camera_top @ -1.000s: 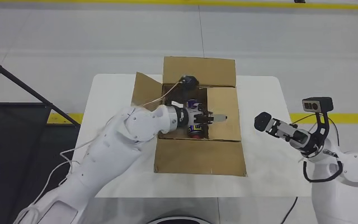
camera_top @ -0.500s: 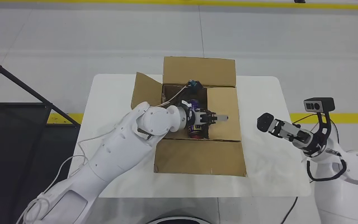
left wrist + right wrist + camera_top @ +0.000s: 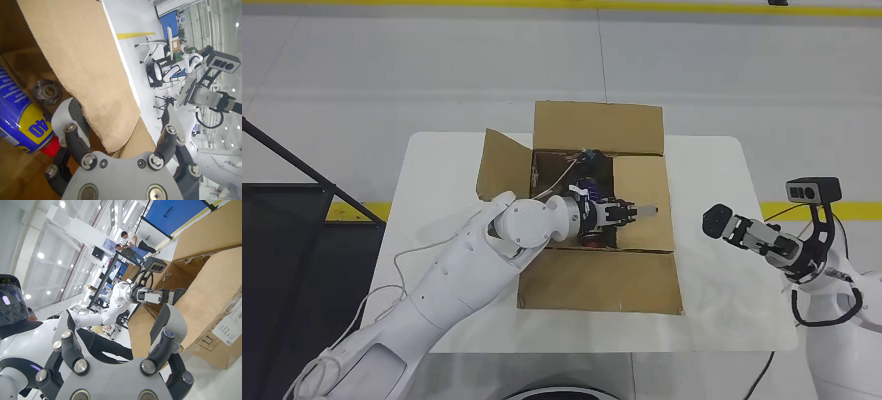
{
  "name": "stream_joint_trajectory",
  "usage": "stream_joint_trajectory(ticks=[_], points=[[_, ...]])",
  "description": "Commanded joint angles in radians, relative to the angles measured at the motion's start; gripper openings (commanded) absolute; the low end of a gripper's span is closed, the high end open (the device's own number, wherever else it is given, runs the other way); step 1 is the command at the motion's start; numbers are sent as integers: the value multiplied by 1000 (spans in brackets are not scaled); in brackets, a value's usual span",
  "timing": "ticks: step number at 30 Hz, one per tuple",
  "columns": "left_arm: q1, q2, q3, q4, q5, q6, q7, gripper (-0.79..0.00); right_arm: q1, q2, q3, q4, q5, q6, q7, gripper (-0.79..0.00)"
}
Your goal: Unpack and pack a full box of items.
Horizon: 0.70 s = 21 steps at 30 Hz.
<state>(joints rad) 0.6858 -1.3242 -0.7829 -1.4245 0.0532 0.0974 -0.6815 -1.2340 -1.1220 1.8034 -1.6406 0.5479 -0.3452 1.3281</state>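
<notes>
An open cardboard box [image 3: 597, 282] stands in the middle of the white table [image 3: 442, 170]. Inside it lie a blue and yellow spray can [image 3: 17, 113] with a red cap and a dark metal flange disc [image 3: 47, 92]. The can's red cap [image 3: 587, 238] peeks out under the left arm. My left gripper [image 3: 121, 115] is open at the box's right inner flap [image 3: 79, 56]. One finger is inside the box beside the can, the other outside, and the flap's torn edge lies between them. Right of the box, my right gripper [image 3: 117, 321] hangs open and empty above the table, seen from above as the right gripper [image 3: 717, 218].
The box's flaps stand out on every side but the right, the far one [image 3: 597, 125] upright and the near one [image 3: 602, 285] lying flat. Bare table lies left of the box and between the box and the right arm. The table's right edge [image 3: 747, 200] is close to the right arm.
The left arm has pushed a little farther right and lower over the box, so its gripper reaches onto the right flap. The right arm has barely shifted.
</notes>
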Motion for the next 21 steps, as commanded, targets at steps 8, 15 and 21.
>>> stream_joint_trajectory(ticks=[8, 15, 21], points=[[26, 5, -49, -73, 10, 2, 12, 0, -16, 10, -10, -16, 7, -6, -12, 0], [4, -8, -47, -138, 4, -2, 46, 0, -22, 19, -6, -25, 24, -17, -20, 0], [-76, -49, 24, -65, -25, -4, 83, 0, -34, 26, 19, -11, 53, -34, -30, 0]])
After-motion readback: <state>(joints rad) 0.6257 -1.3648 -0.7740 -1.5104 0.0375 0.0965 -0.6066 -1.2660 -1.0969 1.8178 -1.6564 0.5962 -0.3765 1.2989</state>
